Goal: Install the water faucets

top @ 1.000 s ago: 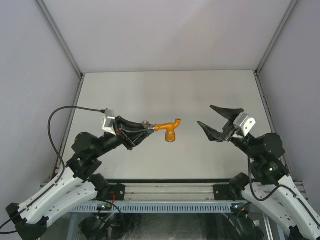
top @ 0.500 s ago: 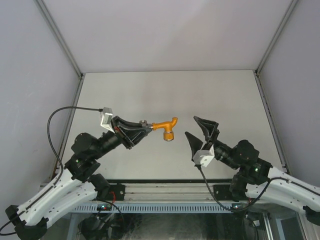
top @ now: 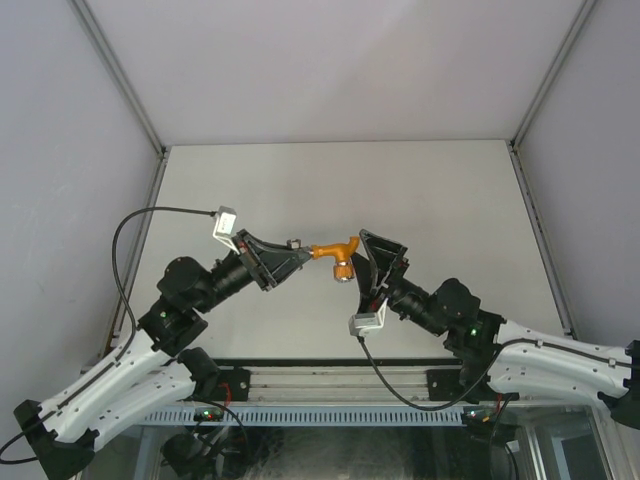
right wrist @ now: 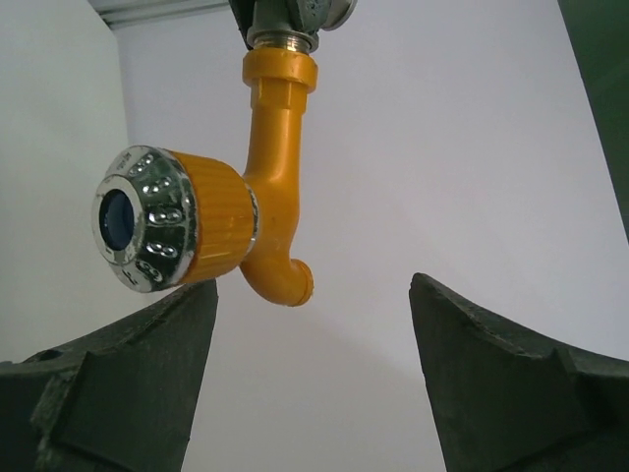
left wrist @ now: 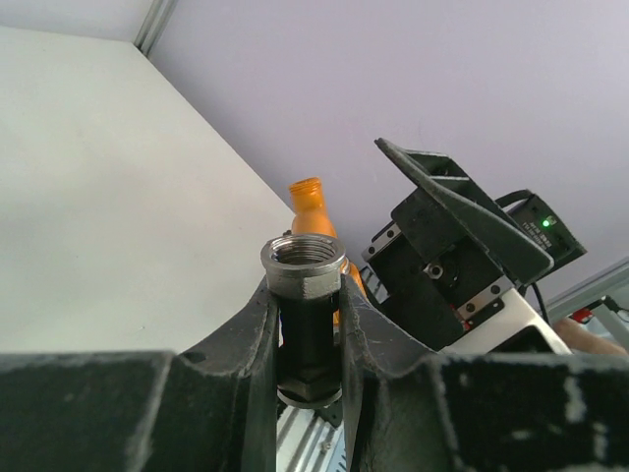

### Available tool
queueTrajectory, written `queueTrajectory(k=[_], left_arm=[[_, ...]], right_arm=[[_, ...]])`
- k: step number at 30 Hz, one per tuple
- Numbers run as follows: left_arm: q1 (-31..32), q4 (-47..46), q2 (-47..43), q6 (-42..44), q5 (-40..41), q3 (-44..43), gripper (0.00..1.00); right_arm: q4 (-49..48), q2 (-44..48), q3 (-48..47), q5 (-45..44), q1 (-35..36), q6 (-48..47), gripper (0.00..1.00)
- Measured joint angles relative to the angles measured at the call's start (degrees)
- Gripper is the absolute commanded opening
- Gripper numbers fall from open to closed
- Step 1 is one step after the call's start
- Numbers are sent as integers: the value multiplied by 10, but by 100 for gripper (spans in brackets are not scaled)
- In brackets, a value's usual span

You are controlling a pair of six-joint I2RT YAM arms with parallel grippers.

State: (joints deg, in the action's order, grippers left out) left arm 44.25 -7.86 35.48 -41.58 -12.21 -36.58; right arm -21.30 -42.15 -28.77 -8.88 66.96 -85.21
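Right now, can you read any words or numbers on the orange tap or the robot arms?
No readable text anywhere.
The chrome ring of the orange tap has raised marks, too blurred to read.
The right arm shows a green light and small white print, too small to read.

Soft, even light fills the scene; the pale table [top: 300, 180] is bright without glare, shadows under the arms [top: 130, 370] faint. Wrist views keep the orange tap [right wrist: 275, 197] and grey fitting [left wrist: 303, 261] sharp (chrome cap [right wrist: 133, 221] glinting), while near black fingers [right wrist: 118, 393] look grainy, soft
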Motion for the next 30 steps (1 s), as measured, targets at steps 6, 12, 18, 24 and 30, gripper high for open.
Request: queueTrajectory(k=[6,12,18,24,30], left_arm=[[0,-10,4,-44,0,0,0],[-5,-22,10,-66,5,0,0],[-6,-35,11,-75,10,-2,0],[-7,-6,21,-68,7,-20,0],[-7,7,28,-51,-10,-34,1]], right_arm=[[-23,-21,0,12,1,-10,75],[-38,-37,0,13,0,-10,55],[-44,-43,0,17,-1,-10,28],[-33,-31,-1,26,-6,7,12],[25,-8,-23,60,-22,81,12]])
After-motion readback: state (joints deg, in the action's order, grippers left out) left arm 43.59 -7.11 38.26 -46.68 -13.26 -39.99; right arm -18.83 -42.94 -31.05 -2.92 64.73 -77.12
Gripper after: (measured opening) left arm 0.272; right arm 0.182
